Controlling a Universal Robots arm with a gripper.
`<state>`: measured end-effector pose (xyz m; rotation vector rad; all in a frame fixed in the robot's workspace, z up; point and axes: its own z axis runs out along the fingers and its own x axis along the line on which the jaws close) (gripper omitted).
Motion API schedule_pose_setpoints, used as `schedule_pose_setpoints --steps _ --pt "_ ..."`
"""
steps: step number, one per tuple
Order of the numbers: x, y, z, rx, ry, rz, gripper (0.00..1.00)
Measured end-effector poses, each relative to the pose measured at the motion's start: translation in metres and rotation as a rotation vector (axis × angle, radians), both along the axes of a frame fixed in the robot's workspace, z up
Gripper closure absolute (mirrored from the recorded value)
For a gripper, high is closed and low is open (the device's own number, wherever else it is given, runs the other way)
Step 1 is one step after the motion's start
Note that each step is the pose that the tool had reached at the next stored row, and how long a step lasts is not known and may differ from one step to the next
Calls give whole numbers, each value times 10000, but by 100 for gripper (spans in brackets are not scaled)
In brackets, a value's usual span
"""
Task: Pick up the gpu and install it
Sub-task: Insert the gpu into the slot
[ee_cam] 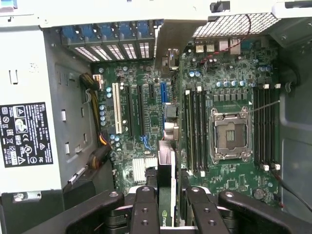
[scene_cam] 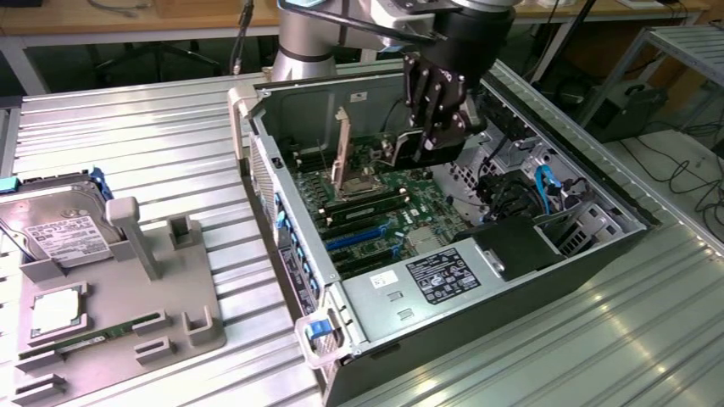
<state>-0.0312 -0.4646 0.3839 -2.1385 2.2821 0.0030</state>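
An open computer case [scene_cam: 453,280] lies on the worktop [scene_cam: 136,153]; a parts holder [scene_cam: 114,297] sits at the exterior view's left.

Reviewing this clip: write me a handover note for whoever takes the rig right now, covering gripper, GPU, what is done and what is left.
Gripper: shut on the gpu, held edge-on between the two fingers.
Position: in the exterior view the gripper hangs inside the open computer case, above the motherboard.
GPU: over the expansion slots beside the memory slots; not seated.
Done: card picked up and brought into the case.
Left: seating it in its slot.
The hard drive and memory stick sit on the grey fixture outside the case.
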Motion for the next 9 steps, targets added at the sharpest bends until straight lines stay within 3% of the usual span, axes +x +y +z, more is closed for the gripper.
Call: schedule_pose_setpoints --steps 9 --pt "-1 -1 -177 2 6 14 73"
